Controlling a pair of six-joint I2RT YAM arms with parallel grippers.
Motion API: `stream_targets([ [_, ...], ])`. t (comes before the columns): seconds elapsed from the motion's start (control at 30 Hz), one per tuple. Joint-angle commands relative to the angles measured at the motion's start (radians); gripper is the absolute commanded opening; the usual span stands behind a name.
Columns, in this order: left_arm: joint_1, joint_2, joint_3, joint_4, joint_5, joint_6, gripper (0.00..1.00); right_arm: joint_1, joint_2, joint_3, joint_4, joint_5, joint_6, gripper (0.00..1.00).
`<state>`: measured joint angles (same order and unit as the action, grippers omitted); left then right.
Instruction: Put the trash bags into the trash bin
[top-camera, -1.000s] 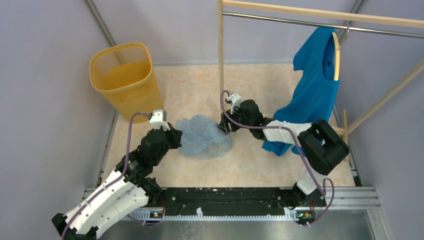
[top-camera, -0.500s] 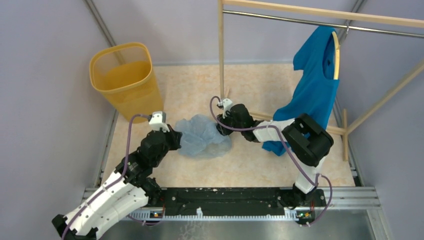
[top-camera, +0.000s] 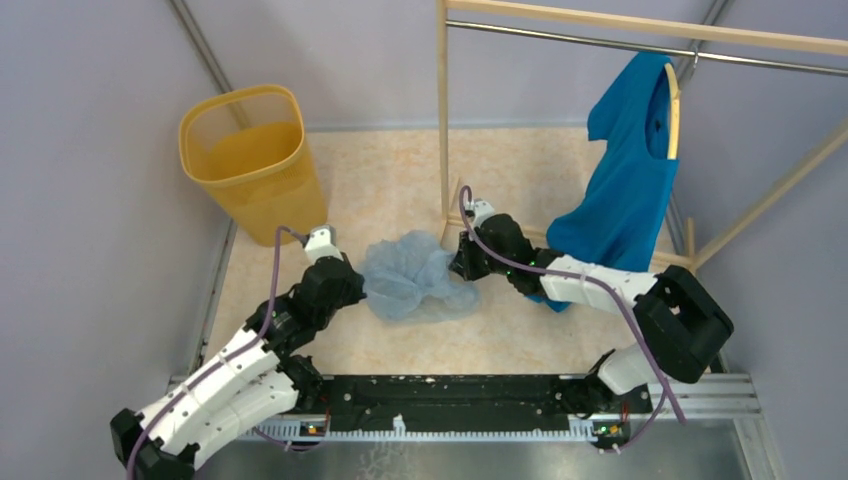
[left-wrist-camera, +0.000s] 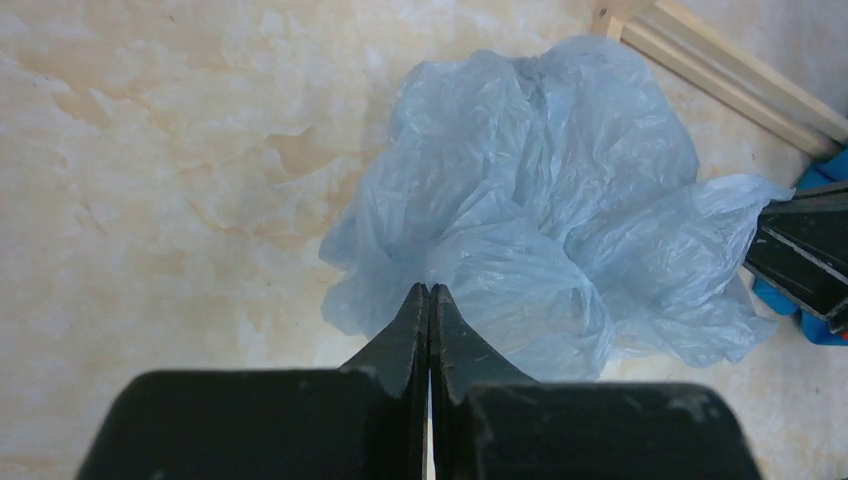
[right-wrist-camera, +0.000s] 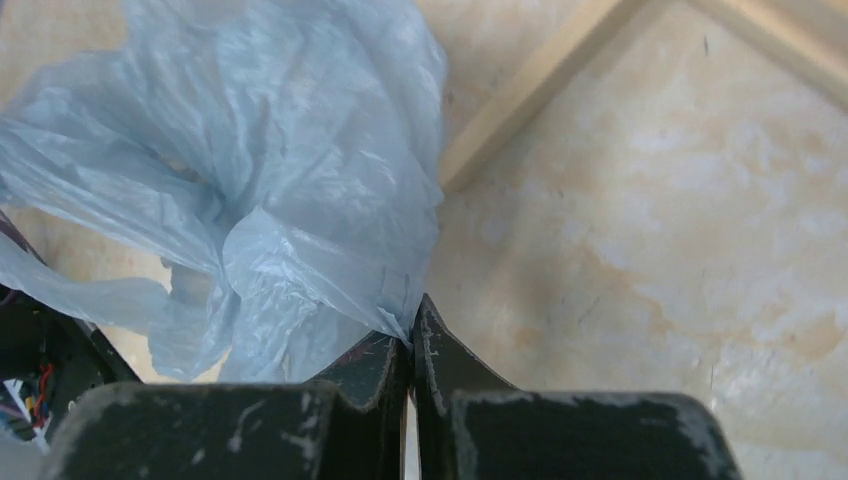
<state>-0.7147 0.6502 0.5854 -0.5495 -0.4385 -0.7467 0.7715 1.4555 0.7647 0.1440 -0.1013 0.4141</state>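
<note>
Trash bags (top-camera: 415, 280) sit crumpled between your grippers: left gripper (left-wrist-camera: 429, 290) jaws pinch one edge, right gripper (right-wrist-camera: 410, 335) jaws clamp a corner; trash bin (top-camera: 250, 160) stands well apart.

Trash bag (top-camera: 415, 278): thin translucent plastic film, crinkly, faint sheen. Trash bin (top-camera: 250, 165): yellow-orange plastic, fine mesh walls, matt. Counter (top-camera: 390, 170): smooth, beige marble look. Rack post (top-camera: 441, 120): bare pale wood. Rail (top-camera: 560, 40): dull metal. Shirt (top-camera: 625, 190): matt blue cloth. Right fingers (right-wrist-camera: 370, 385): matt black, scuffed.
</note>
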Motion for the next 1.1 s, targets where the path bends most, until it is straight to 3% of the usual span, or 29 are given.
stream_targets([
  [0.0, 0.001, 0.100, 0.124, 0.050, 0.048, -0.027, 0.00, 0.020, -0.005, 0.101, -0.215, 0.023, 0.063, 0.00],
  [0.17, 0.001, 0.248, 0.719, -0.030, -0.005, 0.191, 0.00, 0.125, -0.159, 0.543, -0.532, 0.275, -0.132, 0.00],
  [0.23, 0.001, 0.255, 0.935, 0.019, 0.091, 0.304, 0.00, 0.192, -0.238, 0.726, -0.565, 0.319, -0.200, 0.00],
  [0.3, 0.001, 0.196, 1.001, 0.164, 0.260, 0.353, 0.00, 0.228, -0.317, 0.802, -0.486, 0.249, -0.238, 0.00],
  [0.4, 0.001, 0.026, 0.737, 0.437, 0.369, 0.329, 0.00, 0.230, -0.451, 0.627, -0.250, 0.150, -0.266, 0.00],
  [0.47, 0.001, -0.071, 0.504, 0.478, 0.292, 0.267, 0.00, 0.231, -0.502, 0.453, -0.141, 0.169, -0.275, 0.00],
  [0.57, 0.001, -0.110, 0.215, 0.296, 0.087, 0.097, 0.00, 0.230, -0.486, 0.186, -0.090, 0.243, -0.226, 0.00],
  [0.63, 0.001, -0.086, 0.076, 0.122, 0.081, -0.042, 0.00, 0.230, -0.421, 0.040, -0.092, 0.275, -0.146, 0.00],
  [0.7, 0.001, -0.083, 0.003, 0.020, 0.109, -0.136, 0.00, 0.231, -0.353, -0.033, -0.113, 0.255, -0.063, 0.00],
  [0.8, 0.001, -0.124, 0.016, 0.068, 0.117, -0.085, 0.00, 0.233, -0.326, -0.002, -0.122, 0.204, -0.047, 0.00],
  [0.9, 0.001, -0.070, 0.215, 0.189, 0.111, 0.087, 0.00, 0.234, -0.315, 0.223, -0.195, 0.222, -0.170, 0.00],
  [1.0, 0.001, 0.121, 0.632, 0.168, 0.160, 0.287, 0.00, 0.235, -0.243, 0.613, -0.372, 0.229, -0.284, 0.00],
  [1.07, 0.001, 0.217, 0.906, 0.113, 0.252, 0.328, 0.00, 0.239, -0.221, 0.833, -0.414, 0.170, -0.312, 0.00],
])
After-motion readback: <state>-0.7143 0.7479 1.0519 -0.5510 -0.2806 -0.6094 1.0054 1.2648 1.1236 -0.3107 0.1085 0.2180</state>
